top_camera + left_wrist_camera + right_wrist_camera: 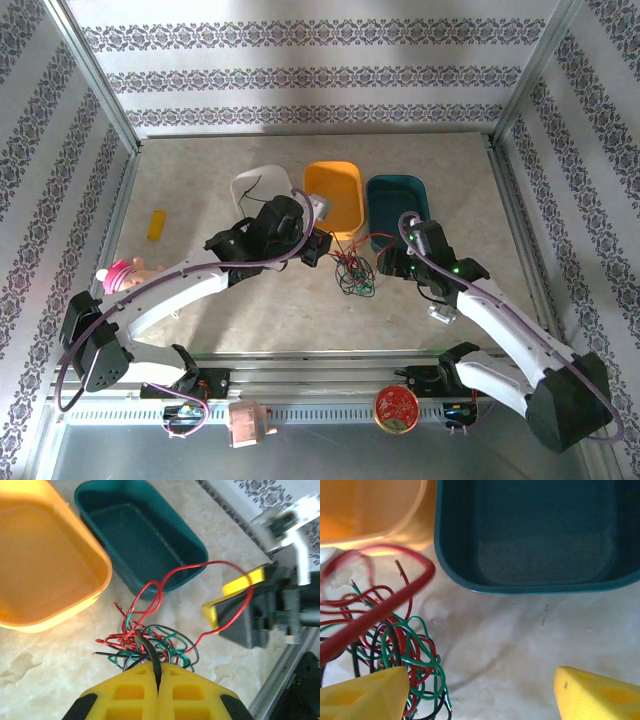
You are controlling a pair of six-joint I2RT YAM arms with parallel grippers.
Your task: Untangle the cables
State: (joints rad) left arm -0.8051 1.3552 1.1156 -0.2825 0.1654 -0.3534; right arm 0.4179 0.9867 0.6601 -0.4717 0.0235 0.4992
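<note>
Tangled curly clump of thin red, green and black wire cables lay just beside teal plastic tub, one red strand arching past its corner.

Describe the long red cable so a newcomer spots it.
Find the teal tub; the cable tangle lies by its near-left corner. The long red cable is the one wide loop arching out to the right pincer; the others are tightly curled.

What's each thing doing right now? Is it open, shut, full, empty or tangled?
Left hand: shut, pinching a black cable.
Right hand: open, holding nothing.
Cables: tangled together in one pile.
Red cable: looped out of the pile toward the right hand.
Orange tub: empty.
Teal tub: empty.
</note>
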